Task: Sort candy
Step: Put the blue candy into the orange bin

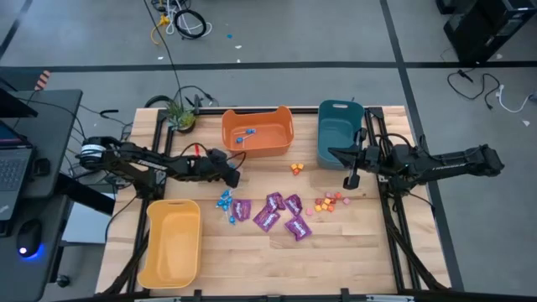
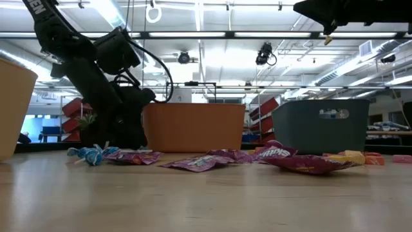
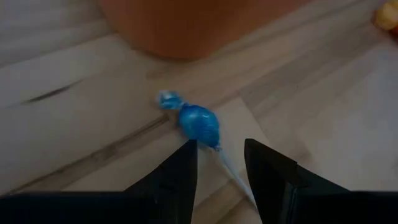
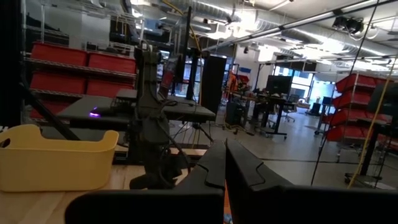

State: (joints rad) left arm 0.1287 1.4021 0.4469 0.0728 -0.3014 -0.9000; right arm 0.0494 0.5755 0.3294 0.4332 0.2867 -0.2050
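A blue-wrapped lollipop lies on the table in front of the orange bin's wall. My left gripper hovers open over it; its stick runs between the fingers, untouched as far as I can see. In the high view this gripper sits by the orange bin's near left corner. More blue lollipops, purple packets and small orange and pink pieces lie mid-table. My right gripper is shut and raised near the teal bin.
The orange bin holds some blue lollipops. A yellow bin stands near the table's left near corner. A few small pieces lie between the orange and teal bins. A small plant stands at the far left.
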